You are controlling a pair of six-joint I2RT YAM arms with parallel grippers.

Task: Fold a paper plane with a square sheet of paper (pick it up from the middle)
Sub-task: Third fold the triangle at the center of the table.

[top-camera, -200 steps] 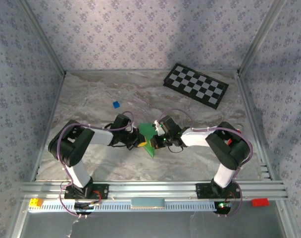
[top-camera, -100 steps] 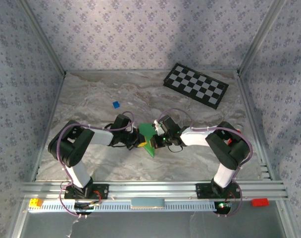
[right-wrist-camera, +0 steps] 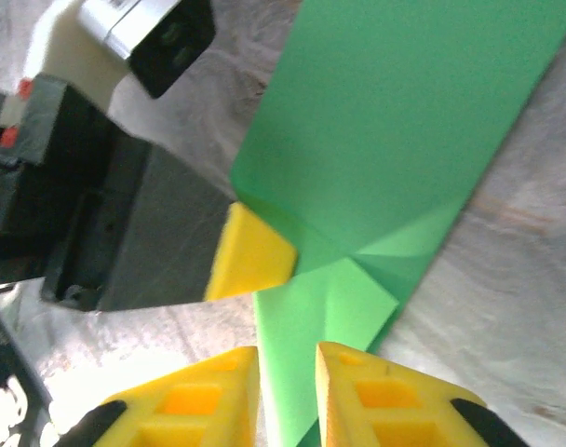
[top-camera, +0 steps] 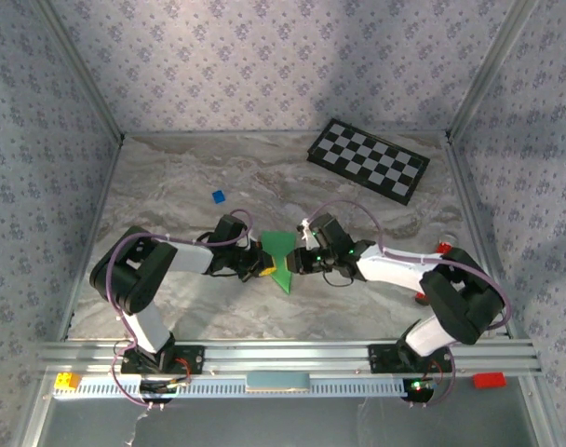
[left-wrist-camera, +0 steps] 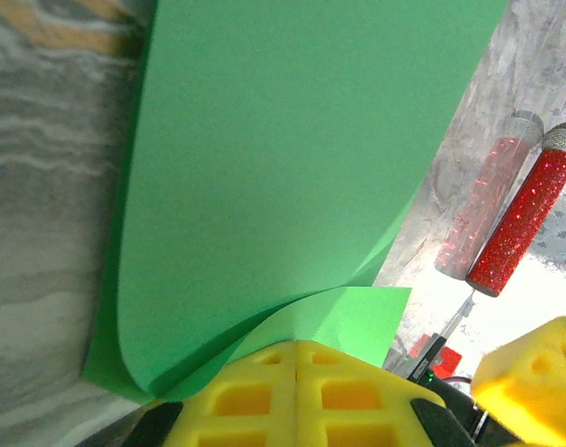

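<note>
Over the table (top-camera: pixel 171 177), the green paper (top-camera: pixel 281 257) is folded, tapering nearward.

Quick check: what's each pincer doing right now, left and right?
Left pincer: closed, holding the paper.
Right pincer: slightly open, empty, raised above the paper.

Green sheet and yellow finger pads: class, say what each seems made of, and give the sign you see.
Green sheet: thin matte paper, it seems; it curls softly and keeps sharp creases. Yellow finger pads: probably moulded plastic or rubber, matte, with recessed cells; hardness cannot be told.
</note>
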